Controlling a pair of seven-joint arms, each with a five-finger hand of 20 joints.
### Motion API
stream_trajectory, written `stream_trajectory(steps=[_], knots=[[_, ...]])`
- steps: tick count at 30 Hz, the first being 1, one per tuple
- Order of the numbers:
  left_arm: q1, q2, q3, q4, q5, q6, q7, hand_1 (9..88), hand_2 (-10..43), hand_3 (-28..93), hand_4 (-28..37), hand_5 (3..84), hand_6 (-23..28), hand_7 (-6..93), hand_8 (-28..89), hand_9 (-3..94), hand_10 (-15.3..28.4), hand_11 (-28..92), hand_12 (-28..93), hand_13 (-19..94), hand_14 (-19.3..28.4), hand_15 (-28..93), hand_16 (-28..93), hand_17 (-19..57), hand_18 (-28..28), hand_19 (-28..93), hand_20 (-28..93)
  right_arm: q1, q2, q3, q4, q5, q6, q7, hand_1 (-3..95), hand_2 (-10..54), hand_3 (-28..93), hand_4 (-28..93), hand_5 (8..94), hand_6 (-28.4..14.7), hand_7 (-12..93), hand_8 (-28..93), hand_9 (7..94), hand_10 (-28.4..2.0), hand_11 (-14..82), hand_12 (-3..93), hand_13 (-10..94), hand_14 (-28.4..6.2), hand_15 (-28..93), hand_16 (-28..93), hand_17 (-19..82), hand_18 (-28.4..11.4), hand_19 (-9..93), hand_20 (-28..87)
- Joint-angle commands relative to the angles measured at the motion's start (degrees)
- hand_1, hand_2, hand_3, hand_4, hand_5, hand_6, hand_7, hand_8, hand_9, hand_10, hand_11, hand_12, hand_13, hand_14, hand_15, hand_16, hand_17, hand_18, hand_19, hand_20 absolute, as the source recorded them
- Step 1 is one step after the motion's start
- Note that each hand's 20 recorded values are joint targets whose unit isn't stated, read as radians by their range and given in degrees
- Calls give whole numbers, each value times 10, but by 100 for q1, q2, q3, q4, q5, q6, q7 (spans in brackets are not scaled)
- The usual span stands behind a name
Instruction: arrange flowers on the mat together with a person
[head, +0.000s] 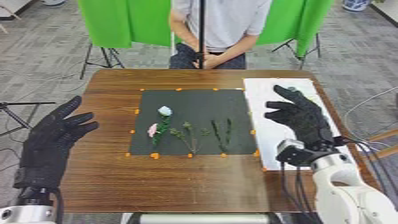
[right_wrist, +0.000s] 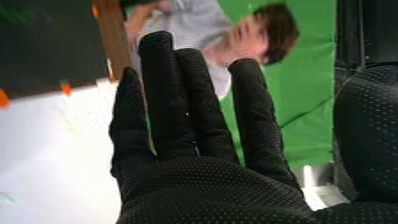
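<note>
In the head view, my left hand (head: 58, 132) is open beside the table's left edge, left of the dark mat (head: 187, 98). My right hand (head: 305, 117) is open above the white sheet right of the mat. A pale blue flower (head: 165, 111) and a pink flower (head: 153, 130) lie on the mat's left part. Near its middle are green sprigs with thin stems (head: 191, 136), and to their right two slim dark green stems (head: 221, 134). In the right wrist view, my right hand (right_wrist: 209, 187) has straight fingers and holds nothing; the mat (right_wrist: 44, 50) lies beyond it.
The brown wooden table (head: 169, 182) extends around the mat, which has orange marks along its edges. The white sheet (head: 274, 132) lies on the right, with a small greenish item (head: 293, 89) near its far end. A person sits across the table, hands together off the flowers.
</note>
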Motion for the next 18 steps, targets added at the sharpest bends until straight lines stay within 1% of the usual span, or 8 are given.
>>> stream_trajectory(steps=[1, 3, 4, 5, 9, 11, 16, 18], knots=[[100, 23, 25, -26, -19, 122, 35, 168, 68, 752, -283, 343, 68, 156, -107, 364, 206, 267, 110, 263, 284, 552, -103, -80, 251, 529, 149, 272, 440, 345, -57, -384, 357, 171, 214, 24, 715, -265, 478, -6, 129, -110, 521, -192, 195, 154, 451, -189, 558, 94, 95, -229, 585, 179], [91, 42, 33, -21, -17, 115, 31, 169, 67, 753, -283, 343, 68, 156, -107, 364, 206, 267, 110, 263, 284, 552, -103, -80, 251, 528, 148, 324, 597, 412, -30, -619, 518, 310, 219, 21, 718, -263, 480, -7, 129, -110, 521, -192, 195, 154, 455, -188, 560, 94, 101, -232, 591, 180], [121, 70, 44, -33, -38, 166, 89, 169, 67, 753, -283, 343, 69, 156, -107, 364, 206, 268, 110, 263, 284, 552, -103, -79, 251, 528, 148, 398, 678, 403, 14, -873, 618, 416, 222, 21, 719, -262, 481, -7, 129, -110, 521, -192, 195, 153, 457, -188, 561, 94, 104, -233, 595, 181], [93, 52, 39, -26, -18, 129, 40, 169, 68, 753, -283, 343, 69, 156, -108, 365, 206, 267, 110, 263, 284, 552, -103, -79, 250, 528, 148, 419, 767, 400, 24, -1207, 785, 627, 224, 20, 718, -261, 482, -7, 130, -110, 521, -192, 195, 153, 460, -188, 563, 94, 108, -236, 600, 182], [86, 97, 63, -24, -40, 166, 70, 169, 69, 751, -283, 343, 69, 156, -108, 365, 207, 267, 109, 263, 284, 553, -103, -79, 250, 528, 147, 559, 1079, 326, 181, -2338, 1251, 1310, 242, 15, 717, -255, 484, -8, 132, -111, 516, -192, 190, 151, 473, -185, 572, 93, 126, -243, 628, 184], [102, 102, 70, -28, -55, 190, 82, 169, 69, 753, -283, 343, 69, 156, -108, 365, 206, 267, 110, 264, 284, 553, -103, -80, 250, 529, 147, 1121, 1395, -208, 417, -2921, 1628, 2084, 245, 14, 714, -253, 485, -8, 134, -111, 512, -193, 187, 151, 480, -183, 577, 90, 133, -245, 640, 180], [113, 120, 72, -27, -76, 208, 113, 173, 70, 752, -283, 344, 70, 156, -108, 365, 206, 268, 110, 264, 284, 554, -104, -79, 251, 530, 148, 1615, 1684, -678, 792, -4731, 1494, 3694, 260, 9, 701, -244, 487, -12, 131, -111, 498, -200, 175, 148, 499, -187, 604, 89, 169, -253, 683, 166], [108, 116, 70, -29, -64, 207, 94, 174, 71, 751, -283, 344, 70, 156, -108, 365, 206, 268, 110, 263, 284, 554, -104, -79, 251, 531, 147, 1704, 1762, -796, 940, -5222, 1371, 4048, 269, 4, 694, -235, 487, -14, 126, -108, 496, -201, 172, 148, 502, -189, 615, 74, 181, -258, 711, 121]])
